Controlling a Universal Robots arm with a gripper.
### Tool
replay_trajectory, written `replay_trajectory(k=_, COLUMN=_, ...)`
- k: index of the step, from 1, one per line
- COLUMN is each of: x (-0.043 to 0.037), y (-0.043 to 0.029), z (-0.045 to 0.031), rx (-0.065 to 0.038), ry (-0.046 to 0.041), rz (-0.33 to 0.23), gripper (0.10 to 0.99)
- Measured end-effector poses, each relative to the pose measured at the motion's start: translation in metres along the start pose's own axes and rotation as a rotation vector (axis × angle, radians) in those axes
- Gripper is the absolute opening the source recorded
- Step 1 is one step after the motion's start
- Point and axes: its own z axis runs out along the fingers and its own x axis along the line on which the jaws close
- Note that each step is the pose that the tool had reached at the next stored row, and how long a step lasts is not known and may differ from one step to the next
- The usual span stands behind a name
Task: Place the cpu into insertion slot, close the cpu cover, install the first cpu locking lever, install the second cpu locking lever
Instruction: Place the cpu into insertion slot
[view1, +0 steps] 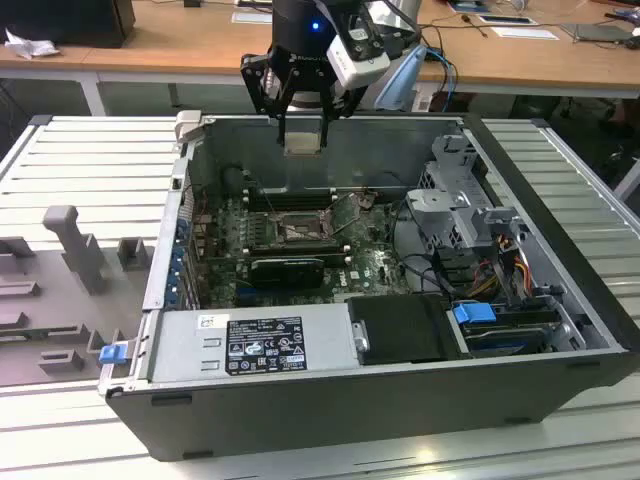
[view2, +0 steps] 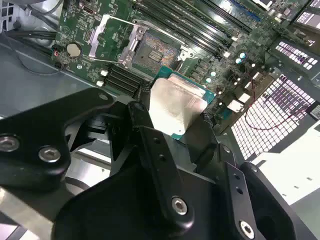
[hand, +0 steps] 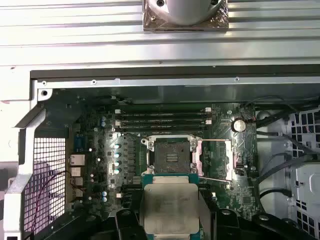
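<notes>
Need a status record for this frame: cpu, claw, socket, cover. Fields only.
cpu: small flat square cpu with a pale silvery metal top, held in the air, not seated
claw: black claw, shut on the cpu, over the open dark grey computer case
insertion slot: square dark-rimmed insertion slot, bare, no chip in it
cpu cover: thin silver-grey metal frame cpu cover, swung open beside the slot
task state: cpu not yet placed, cover not yet closed

The cpu (hand: 172, 210) is capped in dull, smudged silvery metal; the computer case (view1: 380, 150) is formed of matt grey sheet metal, the table (view1: 90, 150) of ribbed metal.
</notes>
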Motion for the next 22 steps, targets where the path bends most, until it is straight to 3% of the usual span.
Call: replay_trajectory(k=22, x=-0.0001, y=-0.0002, z=0.0022, rx=-0.002, ry=-0.0098, rz=0.116, gripper=0.529)
